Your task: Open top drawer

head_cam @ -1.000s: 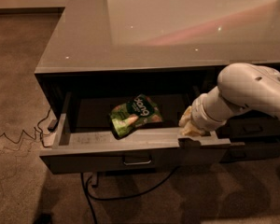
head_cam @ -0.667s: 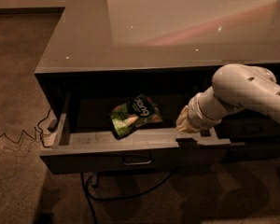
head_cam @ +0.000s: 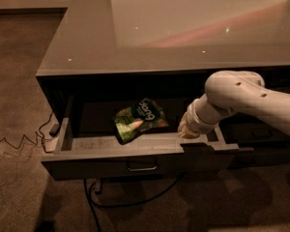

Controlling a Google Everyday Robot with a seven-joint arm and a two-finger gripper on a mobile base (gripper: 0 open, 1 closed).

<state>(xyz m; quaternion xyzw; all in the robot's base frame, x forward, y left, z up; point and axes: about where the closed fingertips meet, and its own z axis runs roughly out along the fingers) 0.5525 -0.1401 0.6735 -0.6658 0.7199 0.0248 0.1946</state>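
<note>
The top drawer (head_cam: 101, 166) is a wide dark-grey drawer under the counter and stands pulled out. Its small pull handle (head_cam: 141, 167) sits at the centre of the flat front. A scuffed grey floor (head_cam: 96, 141) shows inside. My white arm comes in from the right, and the gripper (head_cam: 187, 129) reaches down inside the drawer at its right end, just behind the front panel. A green snack bag (head_cam: 137, 120) lies in the drawer, to the left of the gripper and apart from it.
A glossy grey countertop (head_cam: 183, 28) overhangs the drawer. A black cable (head_cam: 116, 204) runs over the brown carpet below, and a thin wire (head_cam: 19, 141) lies on the floor at the left. Another dark drawer front (head_cam: 261, 134) sits to the right.
The arm and gripper have shifted a little to the left along the drawer's right end. The drawer and the snack bag have stayed where they were.
</note>
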